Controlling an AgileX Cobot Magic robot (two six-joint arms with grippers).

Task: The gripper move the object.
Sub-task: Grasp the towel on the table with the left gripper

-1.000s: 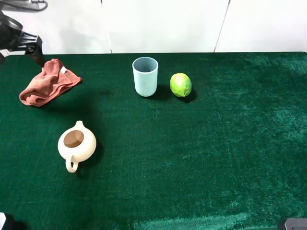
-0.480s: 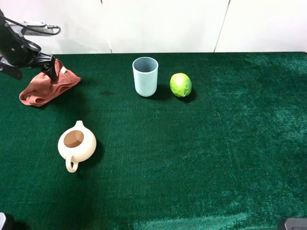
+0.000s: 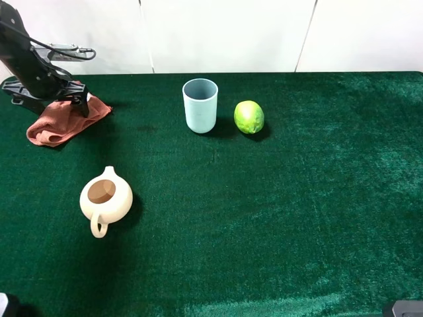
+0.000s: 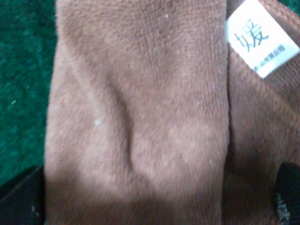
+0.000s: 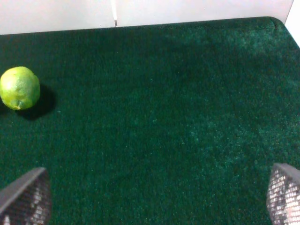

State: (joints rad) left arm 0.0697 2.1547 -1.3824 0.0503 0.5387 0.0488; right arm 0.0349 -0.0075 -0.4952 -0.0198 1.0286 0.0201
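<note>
L hand (image 3: 51, 104) now over cloth (image 3: 47, 130)

Only one piece of writing, in the left wrist view: a white label (image 4: 260, 38) sewn at the edge of the brown cloth (image 4: 140, 117). Printed on it in dark blue, one large Chinese character, 媛, set askew along with the label itself. Just beneath, a row of much smaller dark characters, too blurred and too small to read.
</note>
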